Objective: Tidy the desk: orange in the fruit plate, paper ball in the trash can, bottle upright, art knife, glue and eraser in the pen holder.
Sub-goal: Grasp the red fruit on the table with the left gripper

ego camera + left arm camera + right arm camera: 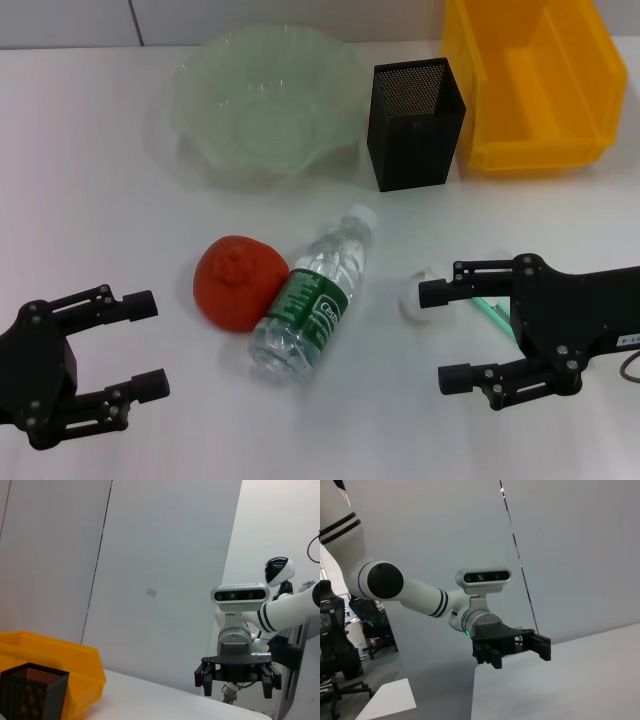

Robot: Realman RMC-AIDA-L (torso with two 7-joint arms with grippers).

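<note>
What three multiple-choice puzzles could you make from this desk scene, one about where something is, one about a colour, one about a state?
1. Where is the orange?
A. in the green plate
B. on the table beside the bottle
C. in the yellow bin

2. What colour is the pen holder?
A. black
B. white
C. red

3. How is the bottle?
A. standing upright
B. held by a claw
C. lying on its side

Answers:
1 B: the orange rests on the table against the bottle.
2 A: its mesh is black.
3 C: it lies flat, while the left claw and right claw are open and apart from it.
</note>
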